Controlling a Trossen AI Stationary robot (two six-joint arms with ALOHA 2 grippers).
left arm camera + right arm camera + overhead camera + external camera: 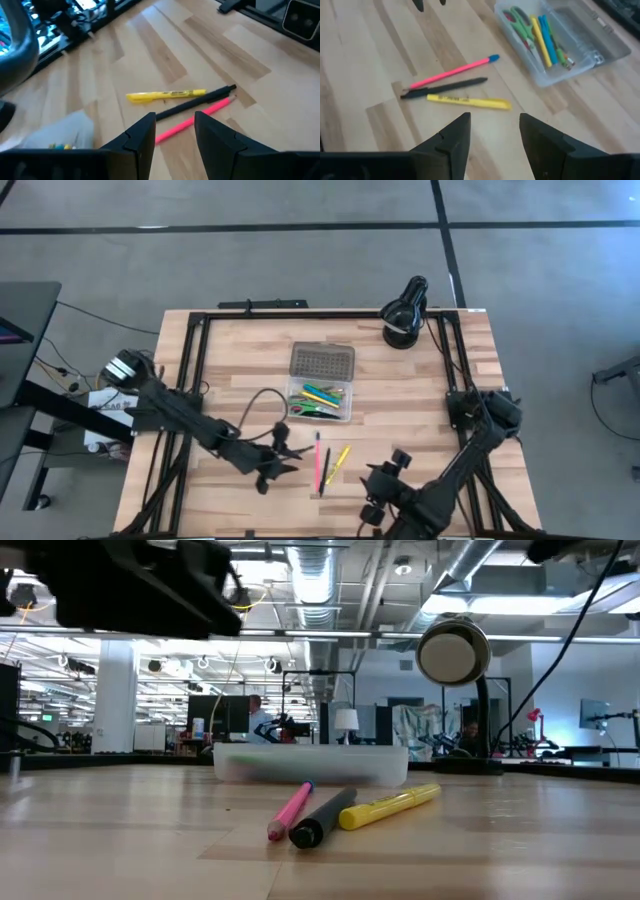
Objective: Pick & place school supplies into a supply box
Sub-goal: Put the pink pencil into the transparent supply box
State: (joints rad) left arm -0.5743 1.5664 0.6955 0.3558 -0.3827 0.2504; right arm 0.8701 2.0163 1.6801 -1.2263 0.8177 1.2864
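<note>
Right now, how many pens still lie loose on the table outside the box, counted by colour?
Pink pen: 1
Black pen: 1
Yellow marker: 1
Total: 3, lying close together on the table, apart from the box.

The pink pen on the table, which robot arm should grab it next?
Probably the left. The left gripper hovers open right beside the pink pen, and its wrist view shows the pen running between its fingers. The right gripper, also open, sits past the yellow highlighter, farther from the pen.
</note>
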